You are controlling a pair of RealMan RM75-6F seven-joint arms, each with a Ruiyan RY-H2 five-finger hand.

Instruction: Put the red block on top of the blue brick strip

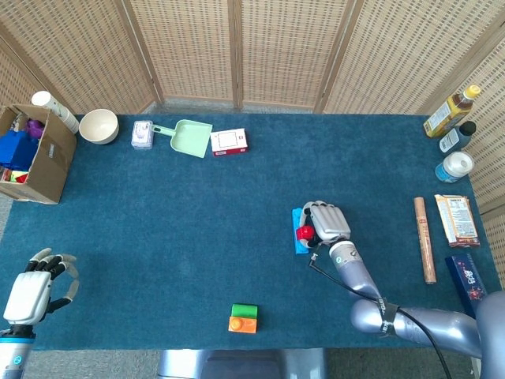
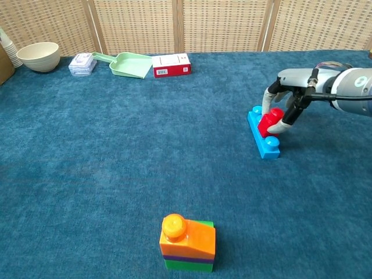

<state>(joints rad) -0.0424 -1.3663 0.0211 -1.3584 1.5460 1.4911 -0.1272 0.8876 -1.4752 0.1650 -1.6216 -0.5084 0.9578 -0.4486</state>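
Red block (image 2: 269,122): tilted on blue brick strip (image 2: 265,140), pinched between fingers of right hand (image 2: 283,106); left hand (image 1: 33,290) idle, fingers apart.

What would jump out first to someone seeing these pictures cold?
Probably the right hand at the table's right side, gripping the red block on the blue strip, bright against the dark blue cloth. Next, the orange and green block stack alone near the front edge. The left hand rests open at the front left corner, far from the action.
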